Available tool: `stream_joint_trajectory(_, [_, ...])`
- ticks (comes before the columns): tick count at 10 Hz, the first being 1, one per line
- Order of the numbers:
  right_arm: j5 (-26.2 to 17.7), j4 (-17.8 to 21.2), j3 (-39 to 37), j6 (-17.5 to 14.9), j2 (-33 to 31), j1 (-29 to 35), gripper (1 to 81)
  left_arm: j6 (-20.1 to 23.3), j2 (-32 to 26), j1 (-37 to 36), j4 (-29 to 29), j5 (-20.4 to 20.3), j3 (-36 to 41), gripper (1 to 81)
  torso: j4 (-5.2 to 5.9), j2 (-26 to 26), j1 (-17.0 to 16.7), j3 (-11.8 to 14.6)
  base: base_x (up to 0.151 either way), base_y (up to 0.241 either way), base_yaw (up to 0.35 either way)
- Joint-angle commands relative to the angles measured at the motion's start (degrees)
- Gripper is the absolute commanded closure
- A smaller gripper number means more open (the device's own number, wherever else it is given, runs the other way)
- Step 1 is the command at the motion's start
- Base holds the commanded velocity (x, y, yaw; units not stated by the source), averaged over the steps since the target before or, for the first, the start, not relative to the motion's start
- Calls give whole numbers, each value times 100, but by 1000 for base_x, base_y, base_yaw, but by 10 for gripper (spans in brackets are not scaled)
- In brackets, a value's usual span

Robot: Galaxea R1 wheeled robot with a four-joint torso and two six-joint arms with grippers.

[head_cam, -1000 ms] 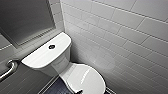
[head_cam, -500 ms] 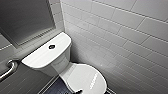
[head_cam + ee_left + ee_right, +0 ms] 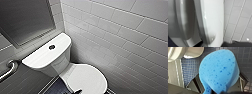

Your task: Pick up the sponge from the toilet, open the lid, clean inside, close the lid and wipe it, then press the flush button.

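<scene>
grey tiled corner, wall tiles (image 3: pixel 120 32) on the right, blue mosaic floor (image 3: pixel 190 69) below. sponge (image 3: pixel 219 70) is off the toilet (image 3: pixel 62 62) and hangs over the floor just beside the bowl. its lower end is squeezed narrow where the right gripper (image 3: pixel 213 91) clamps it, so the gripper looks closed on it and the pick-up step reads as done.

lid (image 3: pixel 86 78) is partly raised off the bowl in the head view. the head view has changed a little since a second ago: no shift of the camera, lid being raised. so judging by that, the opening step is under way, and cleaning inside, wiping and flushing are all left.

flush button (image 3: pixel 52 47) sits untouched in the middle of the tank top.

a dark tip (image 3: pixel 78 91) shows at the lid's front edge, probably the left gripper, low and close to the rim. the left wrist view looks along the lid's side edge with the bowl next to it. the left gripper is open.

grab bar (image 3: pixel 10 68) is on the wall right next to the tank.
</scene>
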Motion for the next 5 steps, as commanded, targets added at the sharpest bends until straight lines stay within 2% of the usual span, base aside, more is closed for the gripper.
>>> stream_joint_trajectory(1, [-292, -30, -15, -1, -206, -12, 811, 123, -57, -950, 142, -976, 354, 10, 0, 0, 0, 347, 0, 0, 0])
stream_joint_trajectory(2, [-292, -30, -41, -1, -197, -13, 811, 123, -92, -950, 116, -976, 398, 10, 0, 0, 0, 486, 0, 0, 0])
stream_joint_trajectory(3, [-292, -30, -50, -1, -197, -21, 811, 114, -137, -967, 81, -985, 460, 10, 0, 0, 0, 262, 0, 0, 0])
stream_joint_trajectory(5, [-292, -21, -41, -1, -189, -12, 811, 105, -207, -1055, -77, -950, 670, 10, 0, -2, 0, 369, 0, 0, 0])
